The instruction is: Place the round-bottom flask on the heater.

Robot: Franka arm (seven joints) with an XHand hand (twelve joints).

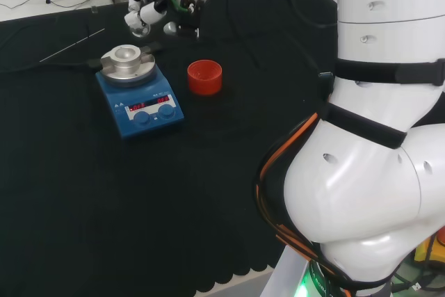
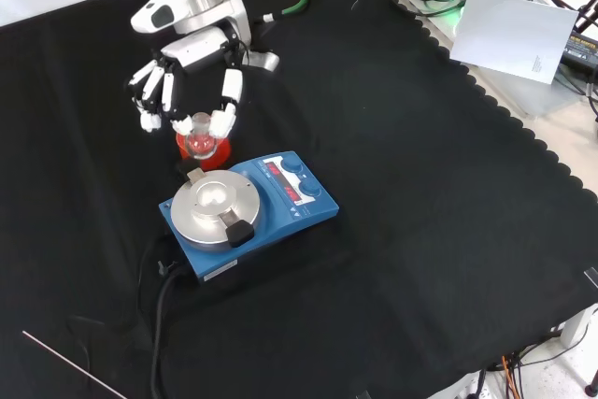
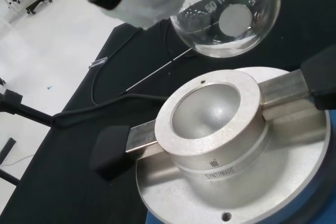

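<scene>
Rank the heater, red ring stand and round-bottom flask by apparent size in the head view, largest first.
1. heater
2. red ring stand
3. round-bottom flask, held in the robot hand; it is farther from the camera, so its true size is unsure.

a: non-task items on the black cloth (image 2: 420, 212)?

b: one red ribbed plastic ring stand (image 1: 204, 77), upright, to the right of the blue unit in the head view, apart from it.

a: anything else?

b: one thin metal rod (image 1: 71, 45), lying flat near the cloth's far left edge in the head view. one black cable (image 2: 159, 310), trailing across the cloth. one white sheet of paper (image 2: 514, 35), off the cloth, top right in the front view.
</scene>
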